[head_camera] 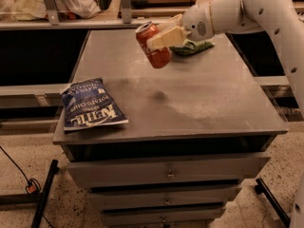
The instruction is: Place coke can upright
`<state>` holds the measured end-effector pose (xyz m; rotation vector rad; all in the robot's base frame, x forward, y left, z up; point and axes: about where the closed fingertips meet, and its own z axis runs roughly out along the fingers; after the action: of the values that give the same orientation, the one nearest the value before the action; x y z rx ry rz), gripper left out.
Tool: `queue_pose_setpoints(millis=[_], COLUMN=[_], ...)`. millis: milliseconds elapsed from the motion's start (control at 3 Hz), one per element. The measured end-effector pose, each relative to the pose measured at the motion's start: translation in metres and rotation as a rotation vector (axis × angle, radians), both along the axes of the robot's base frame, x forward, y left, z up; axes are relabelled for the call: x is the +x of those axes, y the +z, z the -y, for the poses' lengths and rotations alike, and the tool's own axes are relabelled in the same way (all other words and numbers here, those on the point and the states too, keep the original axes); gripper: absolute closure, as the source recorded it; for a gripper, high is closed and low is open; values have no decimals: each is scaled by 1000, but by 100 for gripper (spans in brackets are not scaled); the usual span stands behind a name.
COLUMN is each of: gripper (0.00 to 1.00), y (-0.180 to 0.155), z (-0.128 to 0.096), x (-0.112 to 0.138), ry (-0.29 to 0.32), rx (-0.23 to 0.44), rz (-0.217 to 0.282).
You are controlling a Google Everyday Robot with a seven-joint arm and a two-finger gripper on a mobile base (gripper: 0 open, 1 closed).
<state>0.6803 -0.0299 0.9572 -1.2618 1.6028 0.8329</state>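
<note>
Aloft, gripper [157,33] clasps tilted coke can [159,58] above table [204,99].

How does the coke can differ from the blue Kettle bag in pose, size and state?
The coke can is in the air over the far half of the table, in the gripper, jaws shut on it; the Kettle bag lies free at its near corner. The can is tilted; the bag lies flat. The can is red and smaller; the bag is blue and larger. Both are over that table.

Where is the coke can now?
In the camera view, the coke can hangs tilted over the table's far middle, in the hand, left of the green bag.
</note>
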Motion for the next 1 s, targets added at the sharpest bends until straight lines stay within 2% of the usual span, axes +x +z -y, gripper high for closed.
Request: queue_pose_setpoints(millis=[333,667,1000], gripper=[100,100,100], y=[-2,-5,-1], z=[-2,5,20], x=[2,-1,-12], ry=[24,39,38], rx=[56,172,260], rz=[1,21,70])
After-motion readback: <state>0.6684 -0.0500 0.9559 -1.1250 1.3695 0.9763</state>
